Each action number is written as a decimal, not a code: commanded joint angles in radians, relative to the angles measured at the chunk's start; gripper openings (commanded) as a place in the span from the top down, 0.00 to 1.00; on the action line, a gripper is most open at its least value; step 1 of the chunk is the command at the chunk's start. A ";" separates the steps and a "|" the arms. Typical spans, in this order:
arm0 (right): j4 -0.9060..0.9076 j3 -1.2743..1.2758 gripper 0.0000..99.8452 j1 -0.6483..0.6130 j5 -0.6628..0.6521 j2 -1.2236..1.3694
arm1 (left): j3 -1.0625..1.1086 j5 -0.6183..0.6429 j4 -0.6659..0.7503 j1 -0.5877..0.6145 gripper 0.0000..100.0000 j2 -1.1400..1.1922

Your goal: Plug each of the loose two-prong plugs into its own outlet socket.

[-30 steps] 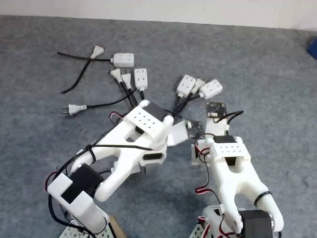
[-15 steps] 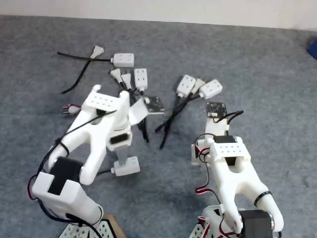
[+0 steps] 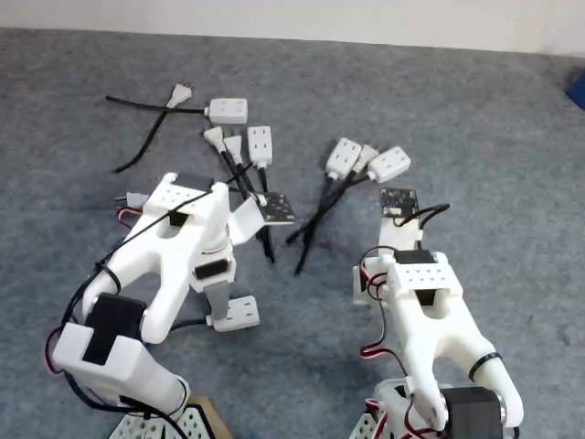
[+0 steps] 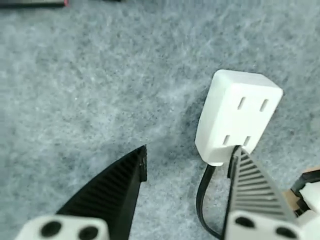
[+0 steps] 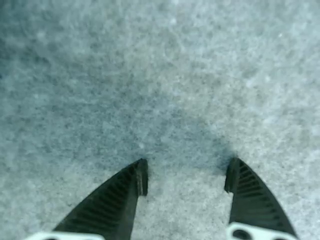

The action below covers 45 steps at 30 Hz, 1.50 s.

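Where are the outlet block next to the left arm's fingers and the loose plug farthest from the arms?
outlet block (image 4: 236, 120): left wrist view, on its white slotted face.
loose plug (image 3: 180, 91): high view, on its white body.

Grey bench (image 3: 494, 119), pale wall (image 3: 366, 18) behind.
The bench is covered in mottled grey, carpet-like fabric; the wall is seen along its far edge, and a blue corner (image 3: 578, 90) at one side.

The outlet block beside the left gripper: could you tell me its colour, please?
White outlet block, black cord; clearest in left wrist view.
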<state>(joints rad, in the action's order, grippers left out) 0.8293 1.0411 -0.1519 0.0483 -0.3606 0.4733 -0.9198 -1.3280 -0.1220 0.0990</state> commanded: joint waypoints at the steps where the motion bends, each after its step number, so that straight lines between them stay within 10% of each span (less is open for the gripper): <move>1: -0.013 -0.005 0.74 0.005 0.000 -0.015 | -0.077 0.000 -0.058 -0.019 0.74 -0.058; 16: -0.013 -0.005 0.74 0.005 0.000 -0.015 | 0.231 0.048 -0.058 -0.133 0.74 -0.407; 39: -0.012 -0.002 0.74 0.005 0.000 -0.015 | 0.278 0.043 0.167 -0.140 0.75 -0.242; 45: -0.012 -0.002 0.74 0.004 0.000 -0.015 | 0.246 0.043 0.216 -0.157 0.91 -0.177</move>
<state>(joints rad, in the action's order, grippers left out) 0.8293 1.0411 -0.1519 0.0483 -0.3606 0.7649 -0.8784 -1.1347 -0.2493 -0.0928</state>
